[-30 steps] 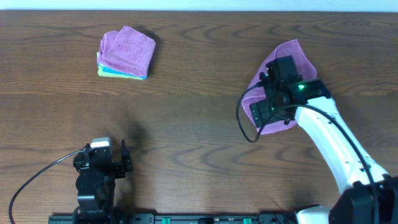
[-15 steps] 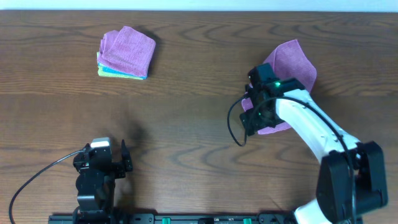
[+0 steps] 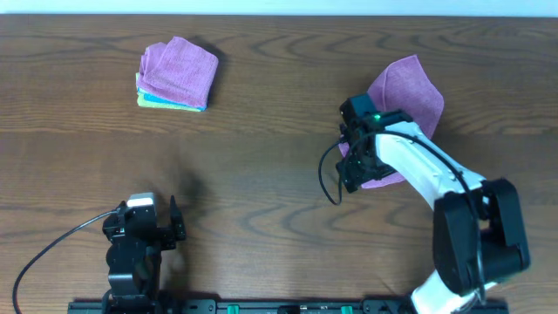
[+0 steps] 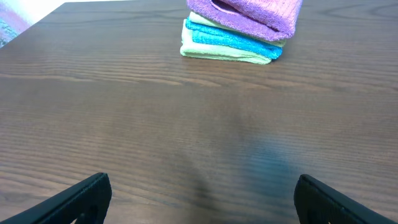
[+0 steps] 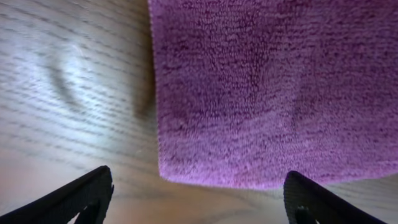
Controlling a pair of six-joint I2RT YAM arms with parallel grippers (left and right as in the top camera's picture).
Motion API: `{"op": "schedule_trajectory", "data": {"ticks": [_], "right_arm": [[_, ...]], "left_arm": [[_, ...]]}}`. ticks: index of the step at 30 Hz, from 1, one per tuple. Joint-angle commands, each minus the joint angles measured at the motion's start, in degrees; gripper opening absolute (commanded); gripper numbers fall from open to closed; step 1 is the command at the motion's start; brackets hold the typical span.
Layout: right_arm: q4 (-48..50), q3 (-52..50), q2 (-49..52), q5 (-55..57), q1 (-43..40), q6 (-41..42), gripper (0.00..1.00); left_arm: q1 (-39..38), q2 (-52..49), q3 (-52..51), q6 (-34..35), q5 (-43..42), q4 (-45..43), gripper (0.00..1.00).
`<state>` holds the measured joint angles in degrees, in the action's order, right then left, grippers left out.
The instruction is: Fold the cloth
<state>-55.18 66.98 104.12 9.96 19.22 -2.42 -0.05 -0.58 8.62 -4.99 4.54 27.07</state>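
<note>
A purple cloth point(image 3: 405, 92) lies folded over on the table at the right. My right gripper point(image 3: 352, 166) hovers over the cloth's left near edge. In the right wrist view the cloth point(image 5: 267, 87) fills the upper part, its edge between my open fingers point(image 5: 198, 202), which hold nothing. My left gripper point(image 3: 174, 228) rests at the front left, open and empty; its fingers point(image 4: 202, 199) show over bare wood.
A stack of folded cloths point(image 3: 177, 75), purple on blue on pale green, sits at the far left; it also shows in the left wrist view point(image 4: 239, 28). The brown wooden table point(image 3: 261, 174) runs between the stack and the purple cloth.
My right gripper has moved left and down off the cloth's middle to its left near edge. The cloth now lies more uncovered. The left arm has not moved.
</note>
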Motion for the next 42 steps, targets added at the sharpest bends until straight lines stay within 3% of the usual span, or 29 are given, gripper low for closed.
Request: {"op": "schedule_trajectory", "data": {"ticks": [1,7,16,20,24,25,27,28,33,42], "right_arm": [[0.7,-0.4,1.7,2.8,0.3,-0.7,0.86],[2.7,-0.4,2.0,3.8,0.1,-0.7,0.75],[3.8,-0.4,2.4,3.8,-0.2,-0.7,0.75],[3.8,-0.4,4.3,3.8,-0.2,-0.9,0.71],[4.2,-0.4,5.4,3.8,-0.2,-0.9,0.44],[4.4,-0.4,5.4,3.8,-0.2,-0.9,0.35],[4.5,-0.3,5.4,3.6,0.0,-0.7,0.04],[4.4,-0.3,5.3,3.5,0.2,-0.2,0.01],[4.3,-0.2,5.3,-1.4,4.5,0.3,0.01],[10.5,2.6,5.3,-5.8,23.3,3.7,0.01]], "left_arm": [[0.0,0.4,-0.9,-1.0,0.3,0.6,0.95],[0.0,0.4,-0.9,-1.0,0.3,0.6,0.95],[0.0,0.4,-0.9,-1.0,0.3,0.6,0.95],[0.0,0.4,-0.9,-1.0,0.3,0.6,0.95],[0.0,0.4,-0.9,-1.0,0.3,0.6,0.95],[0.0,0.4,-0.9,-1.0,0.3,0.6,0.95],[0.0,0.4,-0.9,-1.0,0.3,0.6,0.95],[0.0,0.4,-0.9,-1.0,0.3,0.6,0.95],[0.0,0.4,-0.9,-1.0,0.3,0.6,0.95],[0.0,0.4,-0.9,-1.0,0.3,0.6,0.95]]}}
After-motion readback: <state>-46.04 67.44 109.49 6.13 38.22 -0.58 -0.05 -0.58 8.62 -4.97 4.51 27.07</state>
